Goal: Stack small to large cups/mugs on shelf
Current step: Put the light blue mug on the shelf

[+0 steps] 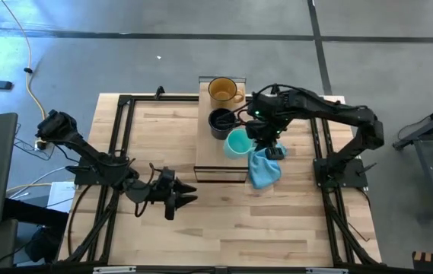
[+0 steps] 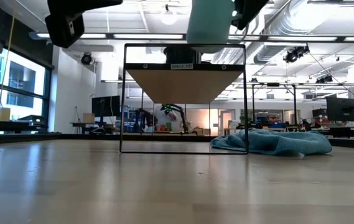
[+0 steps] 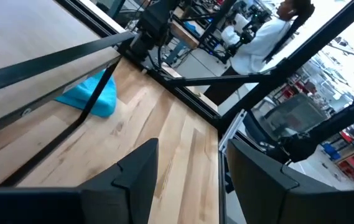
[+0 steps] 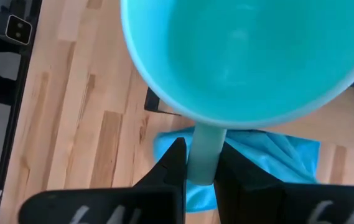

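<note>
Over the pale planked table (image 1: pixel 277 228), the left hand (image 1: pixel 182 199) waits with its fingers apart. On the light-wood shelf (image 1: pixel 208 164) stand a translucent amber mug (image 1: pixel 222 90) and a glossy black mug (image 1: pixel 220 121). The right hand (image 4: pixel 200 177) is clamped on the handle of the smooth round teal mug (image 4: pixel 245 56), held over the shelf's edge near a crumpled blue cloth (image 1: pixel 264 171).

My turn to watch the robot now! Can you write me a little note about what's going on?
Right gripper: shut on the teal mug handle, holding it over the shelf.
Left gripper: open, waiting high over the table.
Amber mug and black mug sit on the shelf; blue cloth beside it.
Done: two mugs placed.
Left: set the teal mug down and let go.
</note>
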Motion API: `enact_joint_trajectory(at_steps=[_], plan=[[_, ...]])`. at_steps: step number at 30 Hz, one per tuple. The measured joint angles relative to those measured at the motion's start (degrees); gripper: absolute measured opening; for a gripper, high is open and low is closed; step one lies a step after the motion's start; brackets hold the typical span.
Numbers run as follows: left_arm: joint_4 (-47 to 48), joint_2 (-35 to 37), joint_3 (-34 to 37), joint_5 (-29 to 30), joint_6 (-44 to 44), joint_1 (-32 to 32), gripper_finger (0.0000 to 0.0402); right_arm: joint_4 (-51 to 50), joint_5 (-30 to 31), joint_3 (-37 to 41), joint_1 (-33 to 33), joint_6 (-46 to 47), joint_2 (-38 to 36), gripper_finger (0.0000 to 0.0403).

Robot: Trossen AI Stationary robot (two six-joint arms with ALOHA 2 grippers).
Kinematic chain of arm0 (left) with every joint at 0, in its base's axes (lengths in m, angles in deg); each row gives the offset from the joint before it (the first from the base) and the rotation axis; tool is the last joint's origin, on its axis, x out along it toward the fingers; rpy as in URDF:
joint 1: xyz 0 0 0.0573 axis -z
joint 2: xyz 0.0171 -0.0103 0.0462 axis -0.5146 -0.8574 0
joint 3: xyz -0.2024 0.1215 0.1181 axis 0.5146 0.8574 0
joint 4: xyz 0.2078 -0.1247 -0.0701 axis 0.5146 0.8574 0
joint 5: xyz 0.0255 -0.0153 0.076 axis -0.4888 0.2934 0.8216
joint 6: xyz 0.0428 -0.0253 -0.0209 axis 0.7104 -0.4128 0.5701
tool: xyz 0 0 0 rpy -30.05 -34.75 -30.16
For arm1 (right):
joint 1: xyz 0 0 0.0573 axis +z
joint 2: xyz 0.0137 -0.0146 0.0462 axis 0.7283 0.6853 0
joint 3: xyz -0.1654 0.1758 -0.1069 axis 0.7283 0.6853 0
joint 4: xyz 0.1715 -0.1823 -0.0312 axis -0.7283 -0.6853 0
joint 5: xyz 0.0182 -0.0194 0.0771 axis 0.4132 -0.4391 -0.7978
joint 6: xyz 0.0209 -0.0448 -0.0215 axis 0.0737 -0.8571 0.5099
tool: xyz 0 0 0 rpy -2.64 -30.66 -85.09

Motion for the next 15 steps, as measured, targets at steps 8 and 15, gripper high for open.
enact_joint_trajectory(at_steps=[8,15], plan=[[0.7,0.0,0.0,0.8,1.4,-0.2,0.0179,1.5,-2.3,0.0,0.0,0.5,2.4,0.0022],[1.8,0.0,0.0,0.8,1.4,-0.2,0.0179,4.4,-3.0,0.0,0.0,1.6,2.6,0.0022]])
